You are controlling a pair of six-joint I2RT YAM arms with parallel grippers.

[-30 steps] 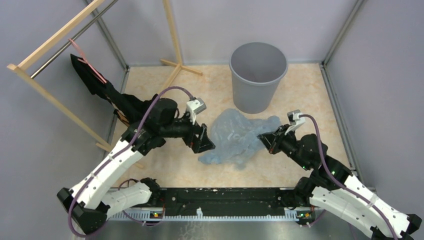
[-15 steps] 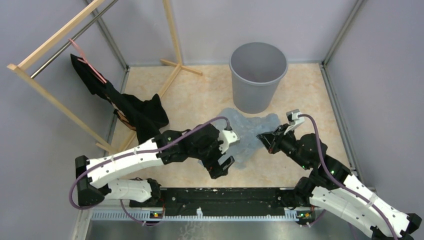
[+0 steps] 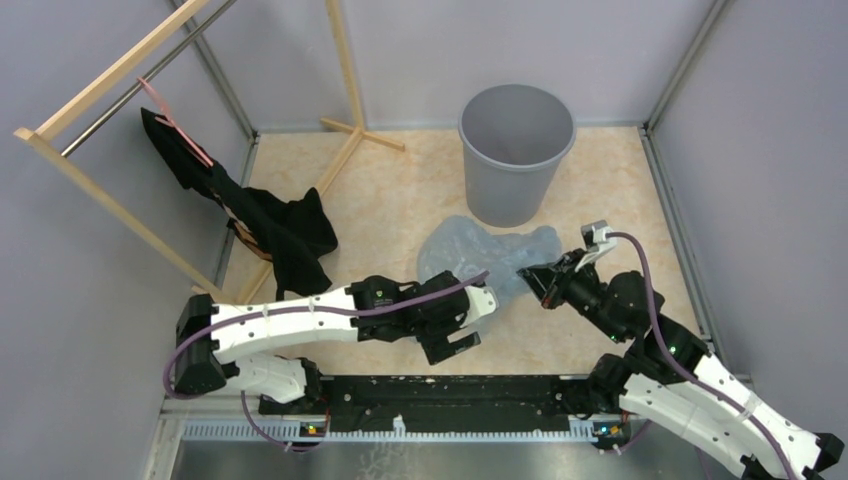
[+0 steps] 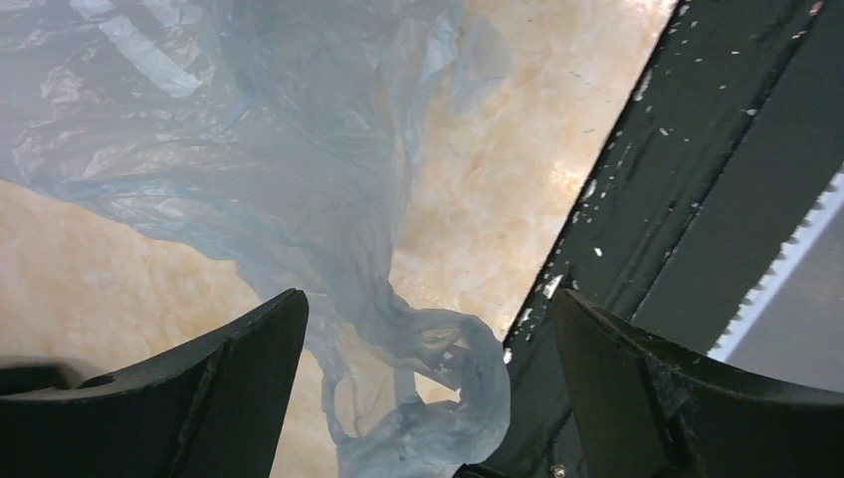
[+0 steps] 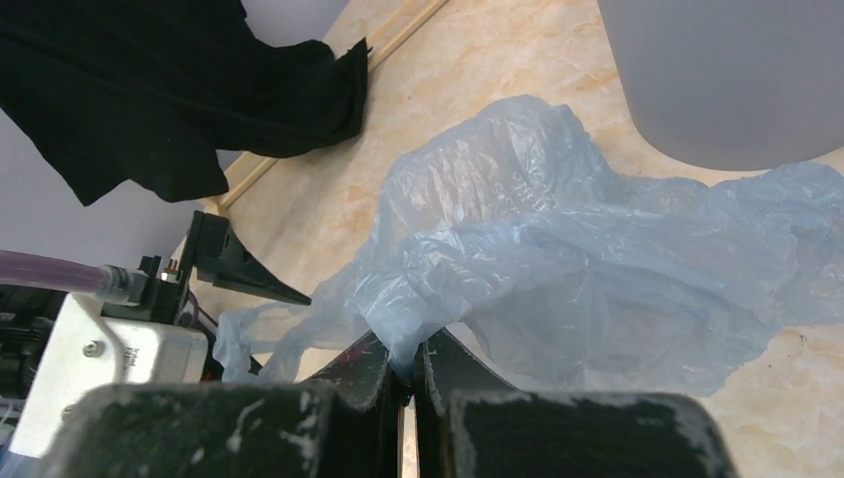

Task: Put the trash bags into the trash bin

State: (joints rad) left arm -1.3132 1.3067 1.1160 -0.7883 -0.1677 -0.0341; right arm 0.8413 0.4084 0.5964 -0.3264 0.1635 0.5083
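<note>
Bag (image 3: pixel 478 262): lies crumpled on the table (image 3: pixel 390 190), middle, on the near side of the bin (image 3: pixel 505 195). None of it is over the rim or inside. The far edge of the film comes close to the bin's foot; can't tell if it touches.

Bin: upright at the far edge, a little right of centre. The part of the inside I can see shows no film.

Right claw (image 3: pixel 527 272): fingers together, pinched on a raised fold at the bag's right side. The wrist view shows the film bunched up between the tips (image 5: pixel 410 363). So one hold is made.

Left claw (image 3: pixel 455 345): fingers wide apart, low near the near edge, beside the black rail (image 4: pixel 687 249). In its wrist view a twisted tail of the bag lies in the gap (image 4: pixel 430 299), touching neither finger as far as I can see. No second hold yet.

Black cloth (image 3: pixel 290 230): hangs off the rack at the left edge, apart from the bag.

Judgement: early stage. One side is gripped and nothing is lifted clear. What is left: close on the near tail, raise the film, carry it to the far edge, and get it down inside the bin. Floppy film may drag or snag on the rim.
</note>
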